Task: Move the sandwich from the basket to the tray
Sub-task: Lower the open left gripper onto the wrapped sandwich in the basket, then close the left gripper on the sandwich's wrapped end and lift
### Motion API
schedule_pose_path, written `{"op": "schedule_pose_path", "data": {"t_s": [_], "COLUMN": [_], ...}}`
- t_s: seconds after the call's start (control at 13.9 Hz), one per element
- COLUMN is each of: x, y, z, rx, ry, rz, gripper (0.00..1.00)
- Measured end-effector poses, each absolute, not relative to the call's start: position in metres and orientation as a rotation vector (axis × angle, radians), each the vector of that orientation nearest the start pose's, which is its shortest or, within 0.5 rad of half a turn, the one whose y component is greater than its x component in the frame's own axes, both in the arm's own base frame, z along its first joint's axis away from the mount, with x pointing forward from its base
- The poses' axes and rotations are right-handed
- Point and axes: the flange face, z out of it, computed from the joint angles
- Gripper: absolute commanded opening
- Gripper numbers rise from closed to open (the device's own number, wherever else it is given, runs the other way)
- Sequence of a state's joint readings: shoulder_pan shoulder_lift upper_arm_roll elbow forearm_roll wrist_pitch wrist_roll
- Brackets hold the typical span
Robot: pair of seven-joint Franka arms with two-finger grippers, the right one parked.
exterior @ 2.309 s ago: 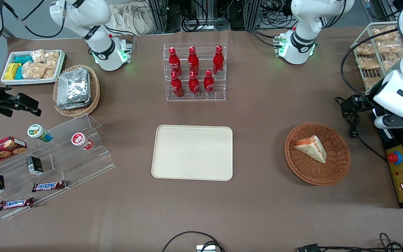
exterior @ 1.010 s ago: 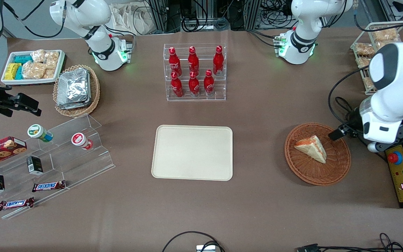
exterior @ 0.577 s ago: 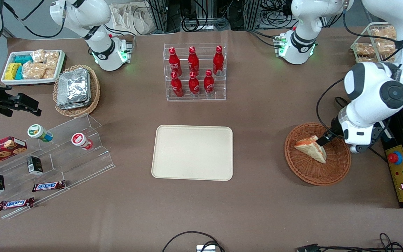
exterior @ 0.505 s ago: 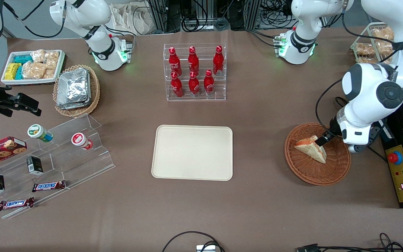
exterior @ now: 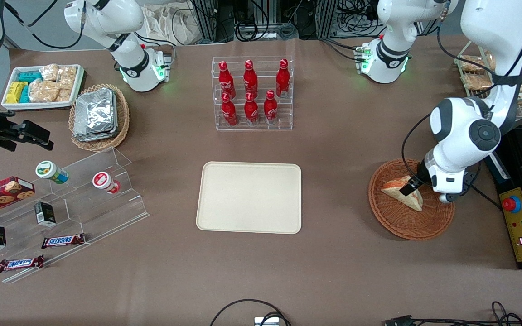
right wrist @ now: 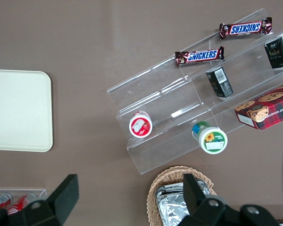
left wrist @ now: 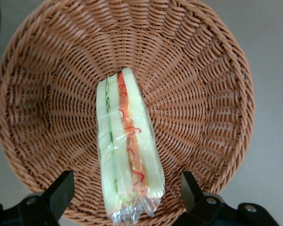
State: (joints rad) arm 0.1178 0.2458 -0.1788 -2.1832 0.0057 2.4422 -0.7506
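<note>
The sandwich (exterior: pixel 399 191) (left wrist: pixel 126 150), a plastic-wrapped wedge of white bread with red and green filling, lies in the reddish-brown wicker basket (exterior: pixel 401 226) (left wrist: pixel 203 94) toward the working arm's end of the table. My gripper (exterior: pixel 409 186) (left wrist: pixel 127 197) hangs just above the sandwich's broad end. It is open, with its black fingers not yet down around the sandwich. The cream tray (exterior: pixel 249 197) (right wrist: pixel 16 110) lies flat at the middle of the table with nothing on it.
A clear rack of red bottles (exterior: pixel 252 93) stands farther from the front camera than the tray. A tan basket of foil packs (exterior: pixel 98 115), a white tray of snacks (exterior: pixel 41 86) and a clear stepped stand (exterior: pixel 75 203) lie toward the parked arm's end. A control box (exterior: pixel 519 226) sits beside the basket.
The left arm has swung in from the table's edge and come down over the basket. Its gripper now hangs above the sandwich. The sandwich has not moved.
</note>
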Motion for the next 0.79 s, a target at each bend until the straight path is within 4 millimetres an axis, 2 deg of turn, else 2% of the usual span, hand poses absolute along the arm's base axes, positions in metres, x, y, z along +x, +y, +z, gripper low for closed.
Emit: {"op": "schedule_pose_path", "data": {"t_s": [0.29,0.36,0.43,0.51,0.58,0.65,0.79], "x": [0.562,0.562,0.562,0.562,0.562,0.562,0.563], "y": [-0.034,-0.034,-0.034,-0.034,-0.034,-0.035,-0.036], "z": [0.257,0.254,0.252,0.251,0.251,0.251,0.252], "rx": [-3.000,-3.000,-2.999,-2.995,-2.992,-2.991,-2.991], "ry": [-1.099,-1.103,-1.108,-1.121,-1.133,-1.138,-1.141], "rz": [-0.004,-0.002,-0.001,-0.002,-0.004,-0.007,-0.012], "gripper": [0.98,0.85,0.53,0.27,0.11,0.00,0.00]}}
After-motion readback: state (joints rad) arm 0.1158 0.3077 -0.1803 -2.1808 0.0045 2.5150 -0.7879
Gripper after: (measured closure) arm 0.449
